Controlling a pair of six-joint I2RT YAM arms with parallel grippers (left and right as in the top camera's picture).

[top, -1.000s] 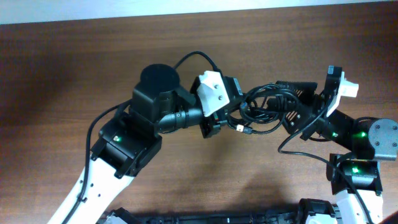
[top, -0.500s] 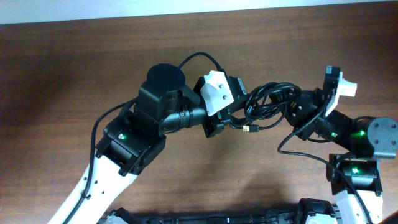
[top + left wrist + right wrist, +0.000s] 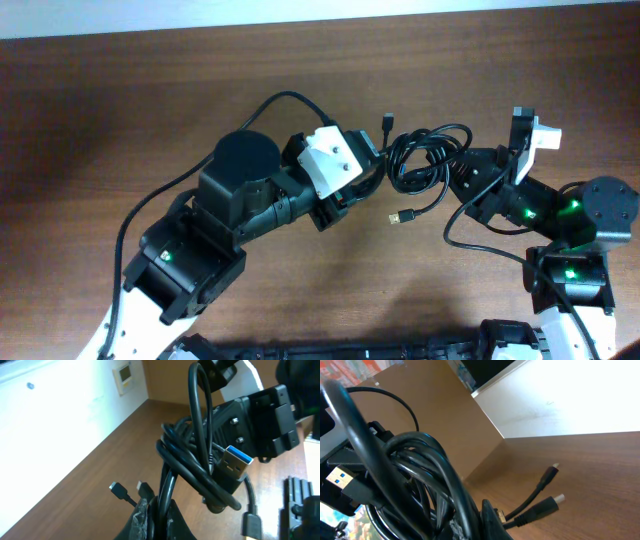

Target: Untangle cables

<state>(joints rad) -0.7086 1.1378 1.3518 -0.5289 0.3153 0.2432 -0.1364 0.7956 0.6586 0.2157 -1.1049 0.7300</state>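
The cables (image 3: 425, 160) form one tangled black bundle held up between the two arms above the wooden table (image 3: 120, 110). My left gripper (image 3: 375, 172) is shut on a strand at the bundle's left side; in the left wrist view that strand runs up from between the fingers (image 3: 142, 517) into the knot (image 3: 195, 460), where a blue-tongued USB plug (image 3: 235, 461) sticks out. My right gripper (image 3: 458, 177) is shut on the bundle's right side, with thick loops (image 3: 415, 475) pressed against its finger (image 3: 492, 520). A gold-tipped plug (image 3: 402, 216) hangs below, and a small plug (image 3: 388, 122) points away.
Two loose plug ends (image 3: 552, 502) dangle over the tabletop beside the right gripper. The left arm's black and white body (image 3: 240, 195) fills the table's middle. The right arm's base (image 3: 575, 250) stands at the right edge, and a white wall (image 3: 60, 420) lies behind.
The right gripper has closed on the bundle. The left gripper has shifted slightly toward the far side, the left arm has swung back leftward, and a small plug has swung free at the top.
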